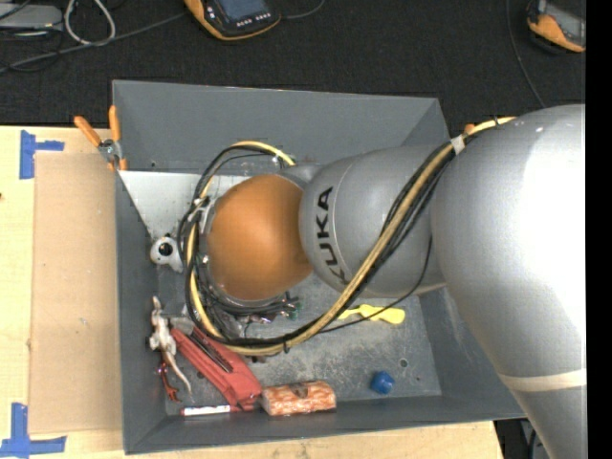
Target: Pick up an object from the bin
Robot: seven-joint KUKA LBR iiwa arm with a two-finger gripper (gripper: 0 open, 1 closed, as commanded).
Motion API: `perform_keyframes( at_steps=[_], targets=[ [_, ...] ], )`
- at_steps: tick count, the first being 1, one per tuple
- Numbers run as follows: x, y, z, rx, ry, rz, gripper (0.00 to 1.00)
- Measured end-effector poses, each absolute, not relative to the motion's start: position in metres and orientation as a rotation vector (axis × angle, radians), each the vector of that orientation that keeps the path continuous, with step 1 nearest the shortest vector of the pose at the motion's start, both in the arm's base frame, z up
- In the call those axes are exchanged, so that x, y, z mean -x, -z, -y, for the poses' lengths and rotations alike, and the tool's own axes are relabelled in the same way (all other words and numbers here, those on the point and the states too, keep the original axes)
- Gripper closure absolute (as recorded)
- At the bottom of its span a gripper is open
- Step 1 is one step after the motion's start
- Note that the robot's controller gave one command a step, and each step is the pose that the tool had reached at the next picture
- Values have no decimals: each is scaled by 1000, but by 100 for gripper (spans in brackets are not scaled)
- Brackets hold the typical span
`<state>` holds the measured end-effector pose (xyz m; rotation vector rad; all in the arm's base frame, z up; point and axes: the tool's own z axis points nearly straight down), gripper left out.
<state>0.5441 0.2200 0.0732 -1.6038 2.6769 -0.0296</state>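
Pickup looks unfinished: arm (382, 228) hangs low in bin (277, 122) near red tool (218, 363); jaws hidden, so grip cannot be told.

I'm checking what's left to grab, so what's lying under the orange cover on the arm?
Visible at its edges: a red flat tool, a white round thing and a yellow piece poking from beneath the arm. The bin floor beneath the orange cover is hidden.
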Motion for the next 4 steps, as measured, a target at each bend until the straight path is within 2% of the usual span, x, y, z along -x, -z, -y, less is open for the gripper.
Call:
perform_keyframes(
  at_steps=[1, 2, 4],
  targets=[
    [-550, -75, -230, 1913, 36, -2469, 100],
    [-550, -75, -230, 1912, 36, -2469, 100],
    [-545, -139, -233, 1918, 18, -2476, 100]
  ],
)
